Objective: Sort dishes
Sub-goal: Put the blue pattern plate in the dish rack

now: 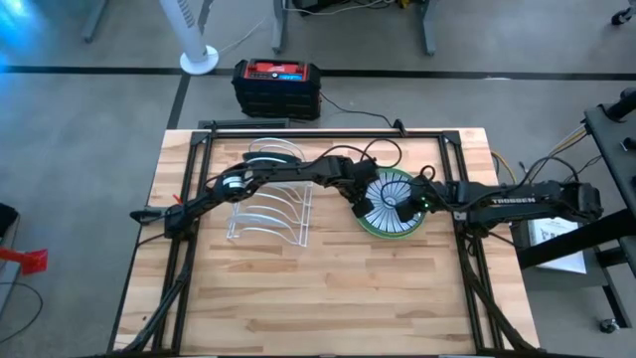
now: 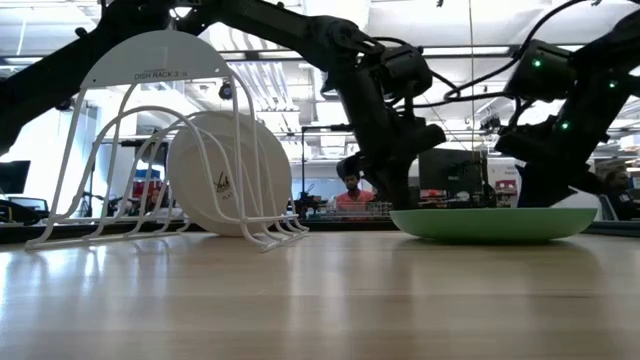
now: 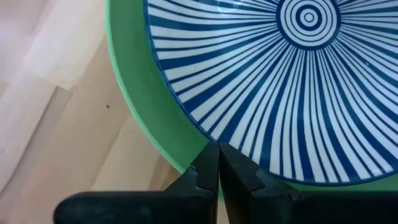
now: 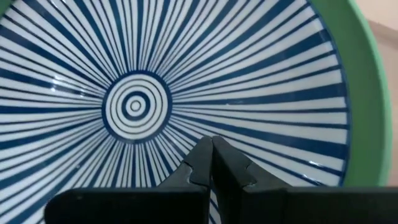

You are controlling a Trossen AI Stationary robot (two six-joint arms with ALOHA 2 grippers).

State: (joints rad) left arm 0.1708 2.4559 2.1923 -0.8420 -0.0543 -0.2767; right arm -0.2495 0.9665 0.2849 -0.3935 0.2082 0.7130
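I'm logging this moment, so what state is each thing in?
White plate with blue lines: lying flat, nested in the green plate.
Green plate: flat on the table.
Rack: upright, holding one pale plate on edge.
Left tool: shut, at the striped plate's rim.
Right tool: shut, over that plate.
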